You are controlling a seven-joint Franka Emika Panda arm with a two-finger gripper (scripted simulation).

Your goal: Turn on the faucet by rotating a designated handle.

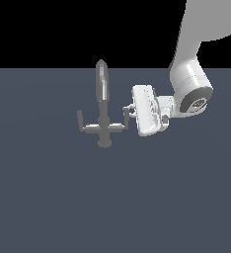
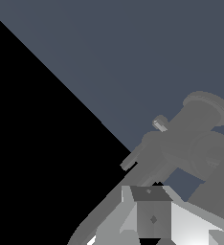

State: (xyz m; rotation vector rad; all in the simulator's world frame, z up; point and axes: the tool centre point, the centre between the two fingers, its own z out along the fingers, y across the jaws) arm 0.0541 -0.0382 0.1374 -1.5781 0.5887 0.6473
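The grey faucet (image 1: 103,89) stands in the middle of the exterior view, with a tall tapered spout, a round base knob (image 1: 104,143) and a thin crossbar. The handle (image 1: 121,125) is the crossbar arm on the exterior view's right, ending in a short upturned tip. My white gripper (image 1: 131,111) comes in sideways from the right, its fingertips right at that upturned tip. In the wrist view the faucet (image 2: 190,139) is at the lower right, just beyond my gripper (image 2: 152,213), whose fingers appear together as one block with no gap. Nothing is clamped between them.
The faucet stands on a flat dark blue-grey floor (image 1: 48,197) with no other objects on it. My white arm (image 1: 191,89) reaches down from the upper right of the exterior view.
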